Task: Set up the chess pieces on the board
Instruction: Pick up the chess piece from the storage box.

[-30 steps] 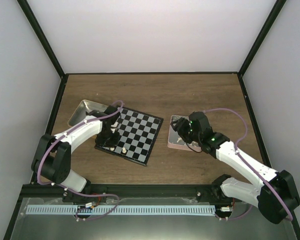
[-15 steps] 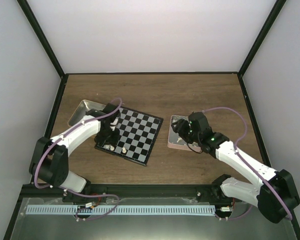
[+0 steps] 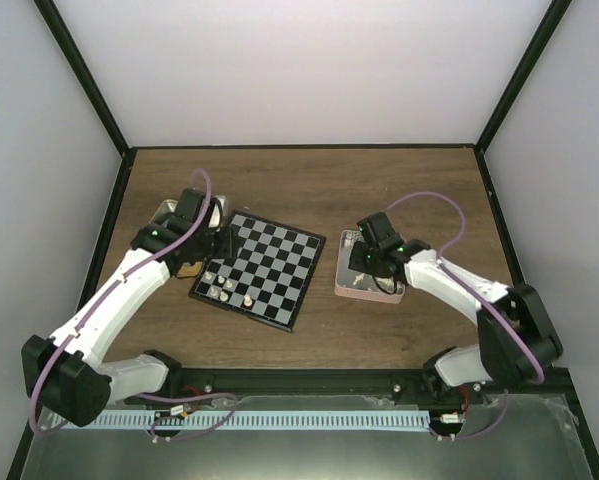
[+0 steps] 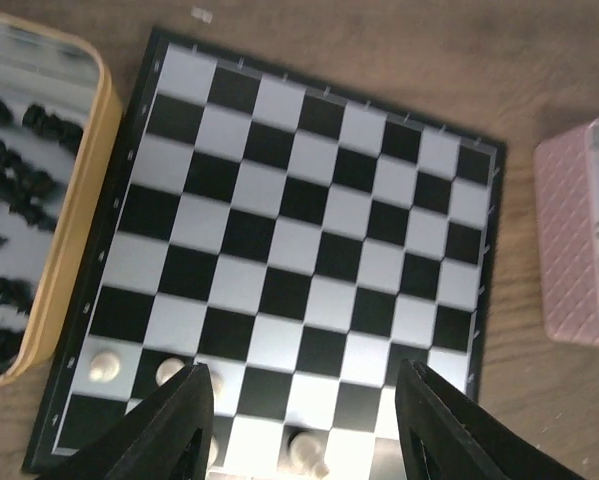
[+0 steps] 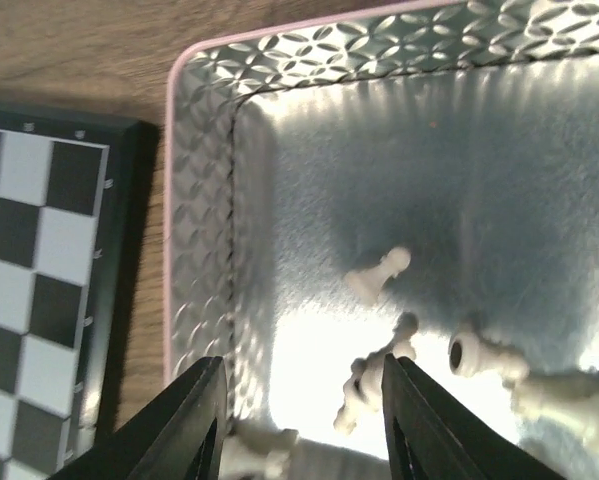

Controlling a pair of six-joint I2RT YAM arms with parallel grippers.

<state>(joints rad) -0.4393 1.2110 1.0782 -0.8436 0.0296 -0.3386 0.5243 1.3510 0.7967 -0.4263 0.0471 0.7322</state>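
Where your left gripper [image 4: 301,370] hung: above the board's [image 4: 309,230] near rows, jaws apart, empty.
Standing white piece [image 4: 304,455]: stood on the board below, between your fingers.
Your right gripper [image 5: 301,362]: was spread over the pink tin [image 5: 204,200], gripping nothing.
Lying white piece [image 5: 374,385]: lay in the tin between that gripper's fingers.
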